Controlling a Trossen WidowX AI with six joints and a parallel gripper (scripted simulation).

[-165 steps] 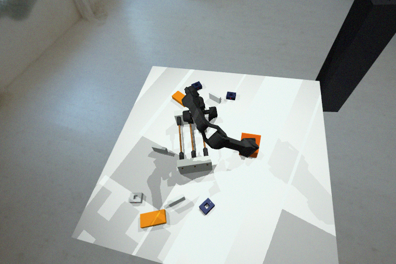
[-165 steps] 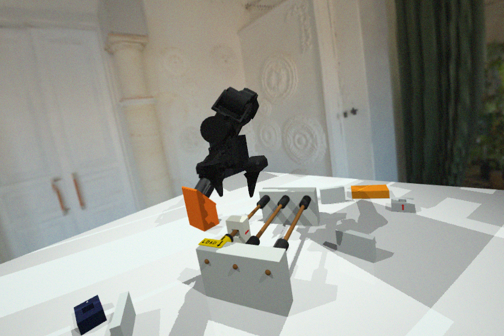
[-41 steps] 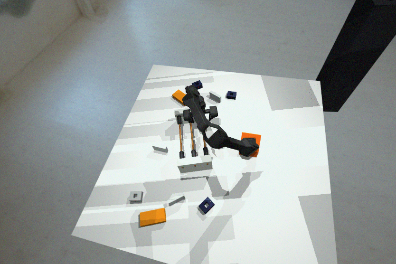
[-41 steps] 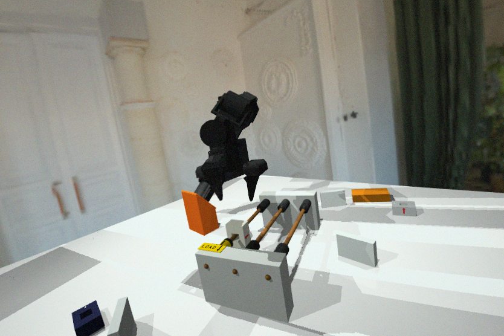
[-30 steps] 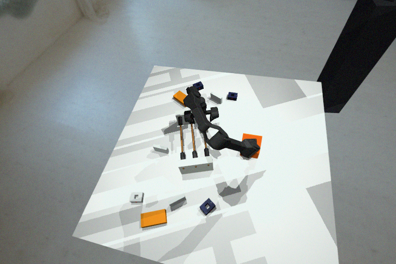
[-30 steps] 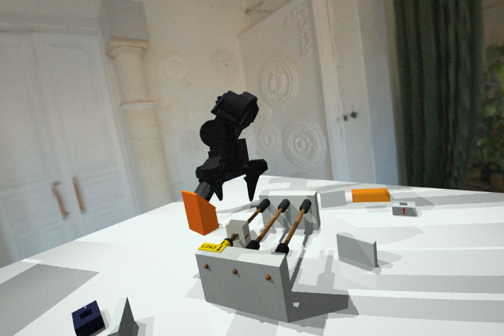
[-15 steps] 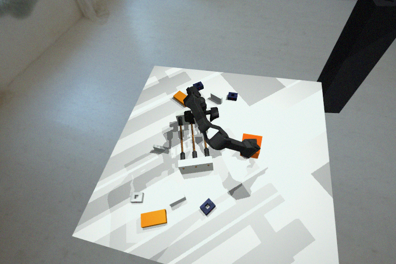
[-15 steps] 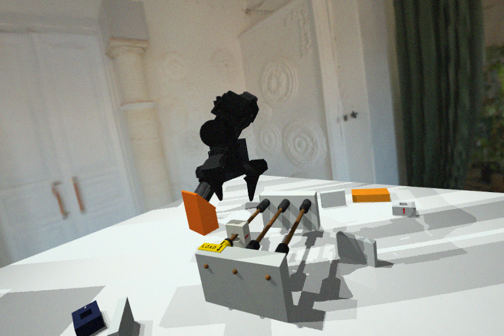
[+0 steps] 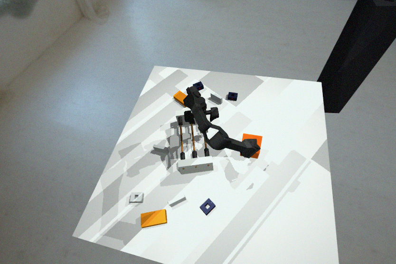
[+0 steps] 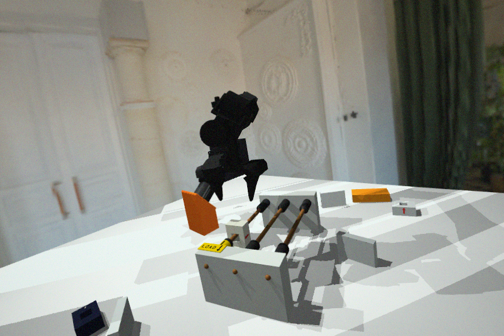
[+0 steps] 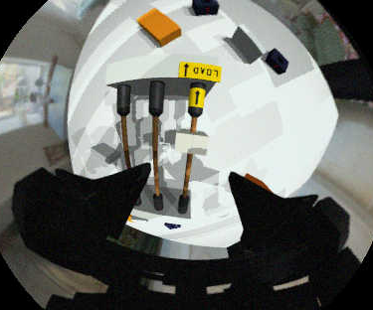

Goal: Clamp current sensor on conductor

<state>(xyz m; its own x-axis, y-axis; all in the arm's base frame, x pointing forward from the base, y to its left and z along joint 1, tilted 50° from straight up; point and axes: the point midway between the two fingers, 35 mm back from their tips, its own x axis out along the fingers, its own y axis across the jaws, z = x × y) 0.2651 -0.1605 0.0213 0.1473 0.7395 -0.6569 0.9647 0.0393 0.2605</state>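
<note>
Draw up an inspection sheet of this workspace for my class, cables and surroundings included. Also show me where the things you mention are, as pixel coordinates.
Surface: white table (image 9: 287, 110) (image 10: 101, 267) (image 11: 248, 139), patched with shadow.
Job's things: sensor (image 10: 243, 229) (image 11: 192, 142) sits round the LOAD conductor (image 9: 205, 142) (image 10: 254, 217) (image 11: 188, 171); its arrow appears to point toward the LOAD marker (image 10: 210, 247) (image 11: 200, 72); latching cannot be told.
Clutter: navy blocks (image 9: 232, 98) (image 10: 84, 323) (image 11: 277, 62), yellow-orange slabs (image 9: 153, 218) (image 10: 370, 196) (image 11: 159, 26) and grey panels (image 9: 215, 98) (image 10: 358, 249) (image 11: 246, 46) stand apart from the sensor.
Gripper (image 9: 202, 114) (image 10: 235, 200) (image 11: 190, 171): open, holding nothing.
Loose cables: nothing seen.
Surroundings: green curtain (image 10: 435, 80), dark pedestal (image 9: 352, 46) beside the table.

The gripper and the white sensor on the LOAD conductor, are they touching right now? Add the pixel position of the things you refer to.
Apart. The exterior view shows the gripper (image 10: 235, 198) (image 11: 190, 171) with its fingertips above the sensor (image 10: 237, 232) (image 11: 192, 142), bare background between them.
</note>
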